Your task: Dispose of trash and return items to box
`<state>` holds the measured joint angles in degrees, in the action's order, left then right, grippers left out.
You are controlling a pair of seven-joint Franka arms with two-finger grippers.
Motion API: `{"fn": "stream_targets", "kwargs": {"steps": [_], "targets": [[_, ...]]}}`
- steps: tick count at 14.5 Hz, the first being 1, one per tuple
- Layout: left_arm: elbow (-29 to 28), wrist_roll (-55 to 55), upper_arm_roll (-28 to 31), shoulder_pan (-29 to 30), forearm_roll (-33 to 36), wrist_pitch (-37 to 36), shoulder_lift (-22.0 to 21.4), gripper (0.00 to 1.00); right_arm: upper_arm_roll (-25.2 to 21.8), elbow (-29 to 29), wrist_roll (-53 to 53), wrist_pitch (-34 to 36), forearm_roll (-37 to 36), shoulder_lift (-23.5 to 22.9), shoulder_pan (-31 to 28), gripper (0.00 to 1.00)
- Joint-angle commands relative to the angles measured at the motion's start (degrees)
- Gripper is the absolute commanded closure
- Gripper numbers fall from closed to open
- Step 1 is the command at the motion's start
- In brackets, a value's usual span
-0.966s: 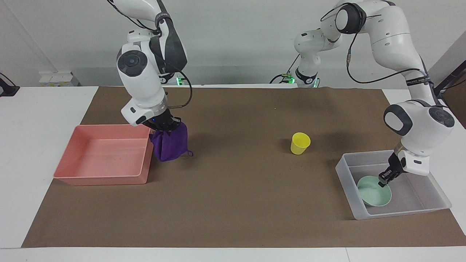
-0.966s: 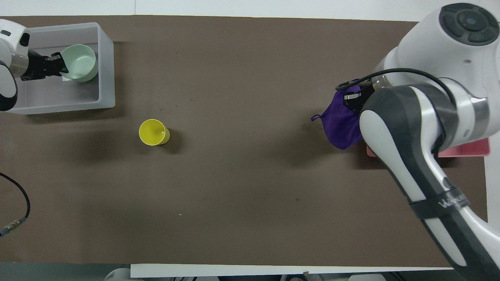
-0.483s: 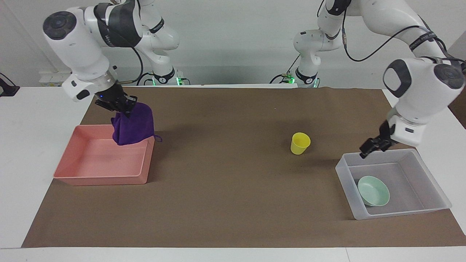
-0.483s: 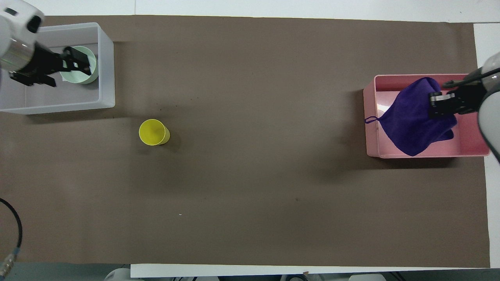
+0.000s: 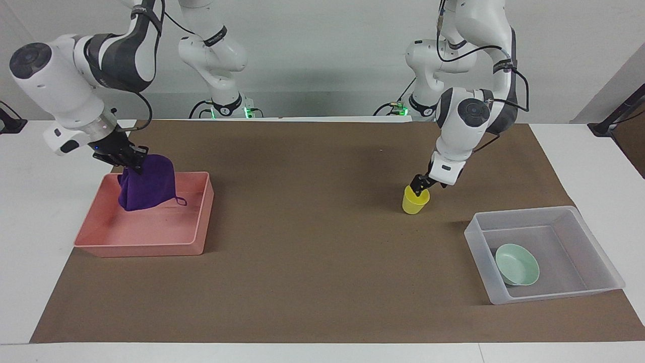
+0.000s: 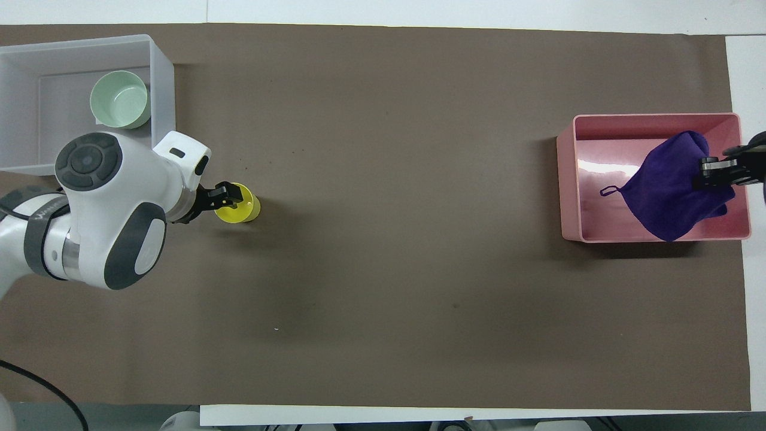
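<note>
- We see the worktop (image 5: pixel 312 282) covered by a flat matte brown paper sheet, white surface showing at the edges.
- Left gripper (image 5: pixel 419 185) sits at the rim of the small yellow plastic cup (image 5: pixel 415 200), fingers (image 6: pixel 222 193) spread apart at the rim edge nearest the left arm's end; we cannot tell whether they touch the cup.
- Cup is upright, round, tapered, smooth plastic, standing on the brown sheet nearer to the robots than the box.
- Box (image 5: pixel 599 252) is a large rectangular translucent grey-white plastic bin with sloped walls, at the left arm's end of the worktop.
- Shallow pale mint-green bowl (image 5: pixel 517 263) lies inside the box, tilted against the wall on the cup's side; smooth, round.
- Right gripper (image 5: pixel 128 160) is clamped on the top of the purple cloth (image 5: pixel 146 185), which hangs bunched and soft, its lower part inside the pink tray (image 5: pixel 151 242); a thin loop sticks out at one corner.
- We cannot tell if the cloth touches the tray floor.
- Pink tray is rectangular, rigid, glossy plastic with raised walls, at the right arm's end of the worktop.
</note>
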<state>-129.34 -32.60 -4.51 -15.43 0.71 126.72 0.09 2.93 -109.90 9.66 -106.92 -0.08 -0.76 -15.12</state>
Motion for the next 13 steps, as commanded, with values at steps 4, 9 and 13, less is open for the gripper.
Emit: {"fn": "stream_targets", "kwargs": {"steps": [4, 9, 13], "targets": [[-5.14, -3.62, 0.82, -1.62, -0.62, 5.56, -2.20, 1.00, 0.76, -6.11, 0.98, -8.20, -0.89, -3.54, -0.70, 0.93], [5.64, -3.88, 1.43, -1.00, -1.77, 1.72, 1.04, 1.00, 0.76, -7.35, 0.89, -9.81, -0.89, -3.54, 0.00, 0.55], [24.34, 3.91, 1.61, 9.08, -3.33, -12.52, 3.32, 1.00, 1.20, -5.77, 0.89, -7.53, -0.89, -2.85, 0.70, 0.10]]}}
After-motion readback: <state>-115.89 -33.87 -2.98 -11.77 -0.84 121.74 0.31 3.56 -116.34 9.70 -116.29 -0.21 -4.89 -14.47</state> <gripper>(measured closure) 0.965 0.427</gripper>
